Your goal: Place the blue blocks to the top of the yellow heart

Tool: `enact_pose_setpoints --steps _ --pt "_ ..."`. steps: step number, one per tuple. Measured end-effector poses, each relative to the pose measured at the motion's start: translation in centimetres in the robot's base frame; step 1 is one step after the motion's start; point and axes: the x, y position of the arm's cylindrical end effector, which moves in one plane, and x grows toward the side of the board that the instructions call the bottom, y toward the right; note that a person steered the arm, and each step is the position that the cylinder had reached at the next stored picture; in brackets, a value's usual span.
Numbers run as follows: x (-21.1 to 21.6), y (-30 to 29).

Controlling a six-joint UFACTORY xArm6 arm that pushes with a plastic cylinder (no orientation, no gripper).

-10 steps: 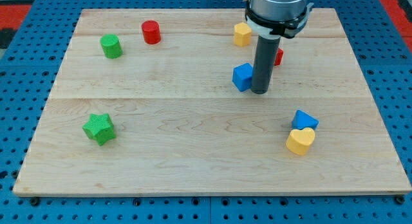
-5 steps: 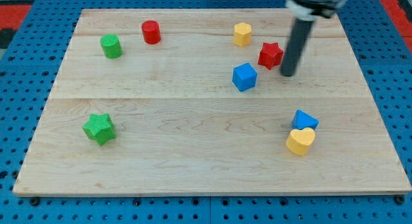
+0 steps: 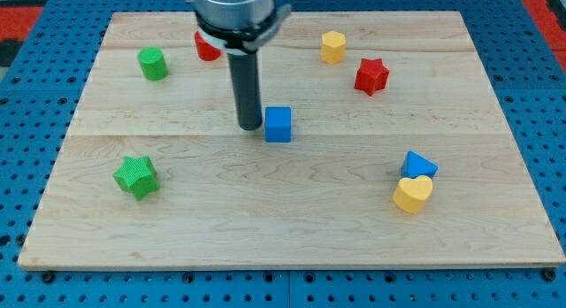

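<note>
Two blue blocks: blue triangle [image 3: 418, 164] touching the yellow heart [image 3: 413, 193] at its top; blue cube [image 3: 278, 124] well off to the heart's upper left, my tip [image 3: 250, 127] just beside it, possibly touching. No fingers here, just a rod.

The blue cube [image 3: 278, 124] sits flat near the middle of the wooden board, well apart from the yellow heart [image 3: 413, 194]. The blue triangle block [image 3: 417, 165] lies at the view's right, touching the heart's top edge. The yellow heart lies flat near the board's lower right, its two bumps pointing up toward the triangle
</note>
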Motion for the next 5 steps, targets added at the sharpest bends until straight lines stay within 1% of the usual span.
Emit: enact_pose_setpoints --steps 1,2,3,4,5 --pt "1.1 4.2" --pt "0.8 5.9" --pt "-0.8 4.8" --pt "-2.5 5.3" --pt "-1.3 8.8"
